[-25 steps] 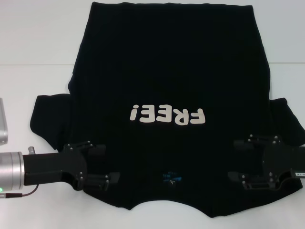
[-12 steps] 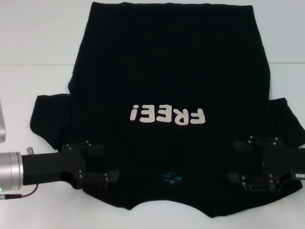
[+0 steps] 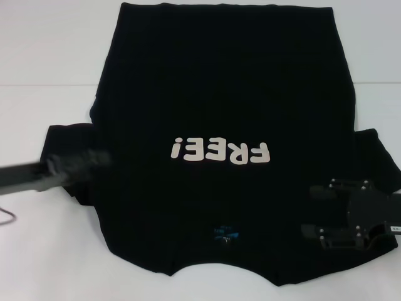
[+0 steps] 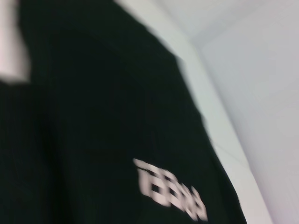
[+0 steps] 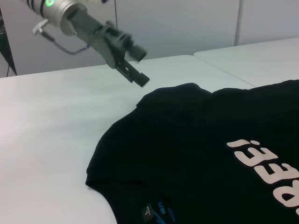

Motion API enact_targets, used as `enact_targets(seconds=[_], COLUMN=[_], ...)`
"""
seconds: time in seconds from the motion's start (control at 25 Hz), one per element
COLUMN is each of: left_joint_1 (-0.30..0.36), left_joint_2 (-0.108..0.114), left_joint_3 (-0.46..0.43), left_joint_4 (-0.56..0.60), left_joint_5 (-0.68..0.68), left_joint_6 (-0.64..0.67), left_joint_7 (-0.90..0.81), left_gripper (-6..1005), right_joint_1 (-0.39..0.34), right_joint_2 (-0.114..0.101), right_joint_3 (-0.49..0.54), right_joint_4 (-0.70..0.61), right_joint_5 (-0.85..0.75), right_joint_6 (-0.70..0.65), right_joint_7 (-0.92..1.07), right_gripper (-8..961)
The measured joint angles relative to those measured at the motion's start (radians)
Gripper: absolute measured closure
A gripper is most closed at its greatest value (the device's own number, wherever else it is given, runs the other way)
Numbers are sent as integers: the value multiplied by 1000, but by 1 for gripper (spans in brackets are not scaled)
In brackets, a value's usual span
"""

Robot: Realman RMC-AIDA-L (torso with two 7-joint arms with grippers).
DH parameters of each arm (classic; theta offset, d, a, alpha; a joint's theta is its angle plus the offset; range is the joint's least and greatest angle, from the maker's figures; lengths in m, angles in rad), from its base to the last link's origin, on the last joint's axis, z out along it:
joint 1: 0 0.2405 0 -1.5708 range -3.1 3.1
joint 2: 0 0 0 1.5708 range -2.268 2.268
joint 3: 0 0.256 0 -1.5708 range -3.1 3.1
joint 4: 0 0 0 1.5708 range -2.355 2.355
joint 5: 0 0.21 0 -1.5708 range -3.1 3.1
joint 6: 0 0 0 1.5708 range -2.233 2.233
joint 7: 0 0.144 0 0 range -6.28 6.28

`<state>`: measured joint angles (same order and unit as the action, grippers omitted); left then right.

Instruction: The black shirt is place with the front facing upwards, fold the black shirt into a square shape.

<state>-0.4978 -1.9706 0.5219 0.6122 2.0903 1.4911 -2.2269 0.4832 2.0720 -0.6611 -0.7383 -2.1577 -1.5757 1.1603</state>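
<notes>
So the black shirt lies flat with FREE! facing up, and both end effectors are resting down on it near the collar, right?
Not quite. Only the right end effector sits low over the black shirt near the collar. The left end effector is lifted, hanging in the air above the left sleeve, as the right wrist view shows. The shirt does lie flat with FREE! facing up.

The black shirt lay flat across the middle of the tabletop, collar toward the bottom of the head frame and hem at the top. Its neck label sat at lower centre, below the lettering. The left end effector hung at mid-left, over the sleeve there. The right end effector was at lower right, over the shoulder area beside the other sleeve.
</notes>
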Motion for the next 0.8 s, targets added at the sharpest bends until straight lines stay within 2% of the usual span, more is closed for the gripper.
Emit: enact_targets(seconds=[0.04, 0.08, 0.32, 0.52, 0.8], left_joint_1=[0, 4, 8, 6, -2], left_joint_2=[0, 35, 77, 82, 77], left_joint_3=[0, -19, -58, -54, -51], left_joint_4=[0, -26, -48, -57, -146], left_joint_5=[0, 1, 44, 61, 63], left_joint_6=[0, -32, -65, -105, -200], left_joint_7=[0, -155, -270, -334, -335], left_gripper=[68, 68, 69, 71, 72], right_joint_1=[-1, -2, -3, -1, 0], right_joint_2=[1, 2, 7, 8, 9], right_joint_3=[0, 0, 2, 2, 1], right_joint_4=[0, 0, -1, -1, -1], right_joint_5=[0, 0, 0, 0, -1], right_joint_6=[0, 0, -3, -8, -9], right_joint_7=[0, 0, 1, 1, -3], right_gripper=[128, 128, 128, 128, 129])
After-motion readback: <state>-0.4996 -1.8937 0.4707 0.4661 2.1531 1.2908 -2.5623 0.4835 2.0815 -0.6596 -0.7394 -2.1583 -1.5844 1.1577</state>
